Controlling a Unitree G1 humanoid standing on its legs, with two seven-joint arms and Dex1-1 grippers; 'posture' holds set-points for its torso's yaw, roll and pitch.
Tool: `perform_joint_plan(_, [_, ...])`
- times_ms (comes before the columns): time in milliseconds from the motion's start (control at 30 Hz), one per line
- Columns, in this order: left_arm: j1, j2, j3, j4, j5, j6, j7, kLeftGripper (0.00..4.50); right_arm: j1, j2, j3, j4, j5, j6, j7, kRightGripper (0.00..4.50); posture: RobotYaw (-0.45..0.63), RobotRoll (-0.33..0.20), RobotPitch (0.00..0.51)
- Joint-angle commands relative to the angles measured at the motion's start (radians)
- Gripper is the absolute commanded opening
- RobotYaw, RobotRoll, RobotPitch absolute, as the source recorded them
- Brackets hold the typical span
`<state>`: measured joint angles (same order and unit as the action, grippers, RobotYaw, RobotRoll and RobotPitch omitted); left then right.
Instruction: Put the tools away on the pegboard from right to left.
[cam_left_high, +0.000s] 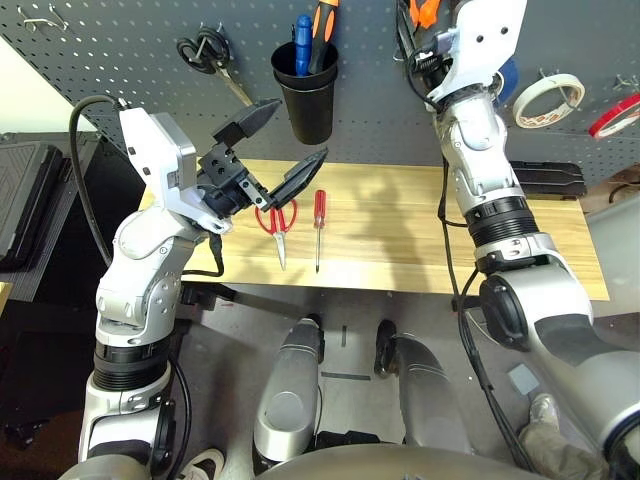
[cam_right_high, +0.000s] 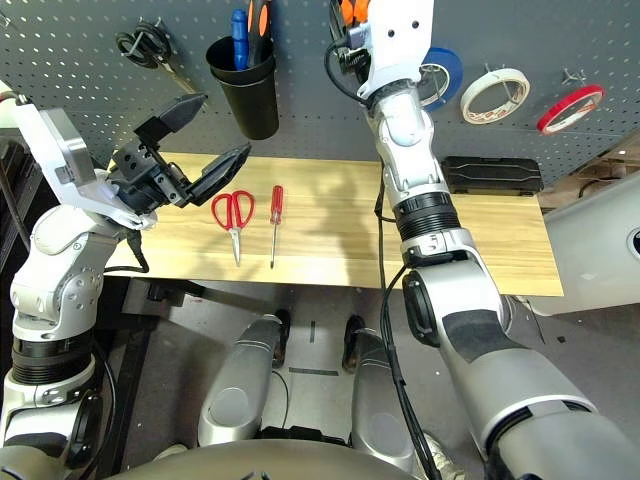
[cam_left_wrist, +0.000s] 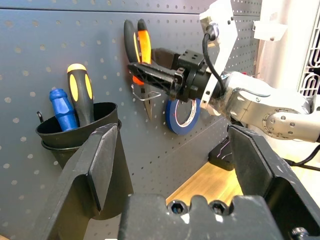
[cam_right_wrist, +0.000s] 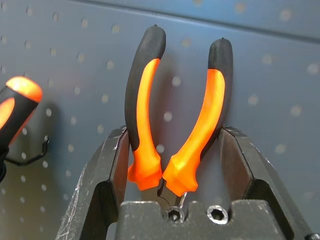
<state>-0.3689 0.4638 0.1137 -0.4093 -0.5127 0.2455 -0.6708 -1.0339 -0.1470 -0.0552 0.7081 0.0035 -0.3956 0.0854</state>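
Observation:
My right gripper (cam_right_wrist: 175, 134) is raised against the pegboard (cam_left_high: 120, 60) and is shut on the orange-and-black pliers (cam_right_wrist: 150, 115), with a finger outside each handle. In the left wrist view the pliers (cam_left_wrist: 139, 42) hang handles up by a metal hook (cam_left_wrist: 146, 95). The cream tape roll (cam_left_high: 547, 100) hangs on the board at the right. Red-handled scissors (cam_left_high: 278, 222) and the slim red screwdriver (cam_left_high: 319, 225) lie side by side on the wooden table (cam_left_high: 400, 230). My left gripper (cam_left_high: 298, 130) hovers open well above and left of them, holding nothing.
A black cup (cam_left_high: 305, 95) on the board holds several tools. Black-handled scissors (cam_left_high: 208, 55) hang at the left. Blue tape (cam_right_high: 440, 75) and red tape (cam_left_high: 615, 115) hang on the board. A black case (cam_left_high: 545, 180) lies at the table's back right.

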Motion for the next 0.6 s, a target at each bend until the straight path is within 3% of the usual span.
perform_joint_plan(33, [0.011, 0.008, -0.006, -0.012, -0.001, 0.01, 0.002, 4.5, 0.019, 0.001, -0.011, 0.012, 0.005, -0.021, -0.005, 3.27, 0.35, 0.0, 0.273])
perform_joint_plan(167, [0.009, 0.01, -0.007, -0.009, 0.0, 0.008, 0.003, 4.5, 0.034, -0.002, -0.009, 0.003, 0.005, -0.038, 0.003, 4.48, 0.35, 0.0, 0.272])
perform_joint_plan(367, [0.008, 0.008, -0.012, -0.005, 0.005, 0.004, 0.004, 4.5, 0.12, -0.025, -0.005, -0.097, 0.022, -0.131, 0.062, 4.48, 0.34, 0.0, 0.271])
perform_joint_plan(600, [0.034, 0.008, -0.017, -0.001, 0.015, 0.008, 0.011, 4.5, 0.319, -0.082, 0.011, -0.3, 0.065, -0.146, 0.189, 4.48, 0.34, 0.0, 0.273])
